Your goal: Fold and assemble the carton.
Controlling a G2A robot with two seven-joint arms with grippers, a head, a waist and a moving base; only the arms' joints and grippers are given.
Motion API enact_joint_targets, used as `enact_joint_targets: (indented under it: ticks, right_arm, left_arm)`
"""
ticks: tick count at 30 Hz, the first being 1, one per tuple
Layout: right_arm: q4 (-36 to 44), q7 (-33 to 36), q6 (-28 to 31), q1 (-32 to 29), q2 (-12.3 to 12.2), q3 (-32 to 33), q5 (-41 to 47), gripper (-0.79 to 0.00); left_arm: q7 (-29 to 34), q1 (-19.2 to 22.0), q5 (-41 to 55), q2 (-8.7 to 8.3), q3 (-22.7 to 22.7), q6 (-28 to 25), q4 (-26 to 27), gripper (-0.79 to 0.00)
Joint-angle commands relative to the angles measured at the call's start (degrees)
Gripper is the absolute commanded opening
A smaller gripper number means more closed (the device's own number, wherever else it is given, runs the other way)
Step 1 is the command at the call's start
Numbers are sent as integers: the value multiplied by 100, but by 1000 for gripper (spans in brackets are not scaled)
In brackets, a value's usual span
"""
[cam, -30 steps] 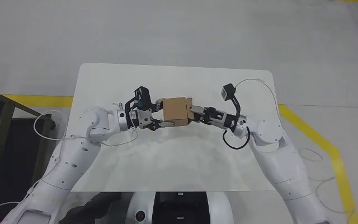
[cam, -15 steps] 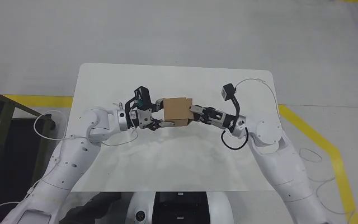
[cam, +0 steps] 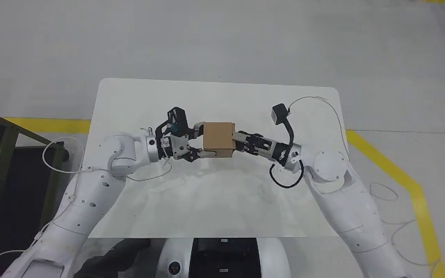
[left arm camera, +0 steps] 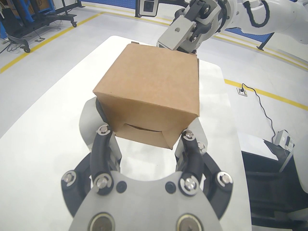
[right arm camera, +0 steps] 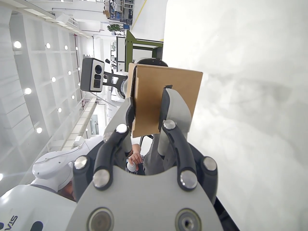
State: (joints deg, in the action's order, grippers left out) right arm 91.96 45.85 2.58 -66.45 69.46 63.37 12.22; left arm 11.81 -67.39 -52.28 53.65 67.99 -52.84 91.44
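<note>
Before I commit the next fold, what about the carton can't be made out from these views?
Underside of the carton: top view, hidden by its own top; table contact unclear.
Far end of the carton: left wrist view, hidden by the carton's own top.
Left gripper's fingers: right wrist view, behind a carton panel.

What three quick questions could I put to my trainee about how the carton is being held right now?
1. True or false: no end effector touches the carton.
2. Multiple choice: the left end effector is A) shut on the carton; B) open beside it; C) holding a tool.
3. Fill in: the right end effector touches the carton on the side ___ the left one.
Key: 1 false; 2 A; 3 opposite.
</note>
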Motion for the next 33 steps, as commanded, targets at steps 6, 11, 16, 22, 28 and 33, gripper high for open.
enact_joint_targets:
  ticks: [6,11,16,22,28,33]
  right_arm:
    - [135,-104,77,-90,-20,78,-8,-434]
    - [245,-139,219,-187,-40,173,44,-431]
    - [307,-122,416,-229,-47,210,131,-419]
    - [273,2,511,-148,-29,82,213,-419]
    - [120,-136,512,-17,-8,41,234,-314]
    - [75,-383,576,-161,-42,291,273,0]
  left_arm:
    - [28,27,27,9,-25,-8,-43,-409]
    - [32,34,30,13,-28,-13,-53,-409]
    - [25,30,30,15,-27,-28,-55,-409]
    - [50,22,15,18,-40,-36,-51,-409]
    - [80,22,16,20,-44,-18,-68,-406]
    - [126,11,31,16,-29,-8,-166,-403]
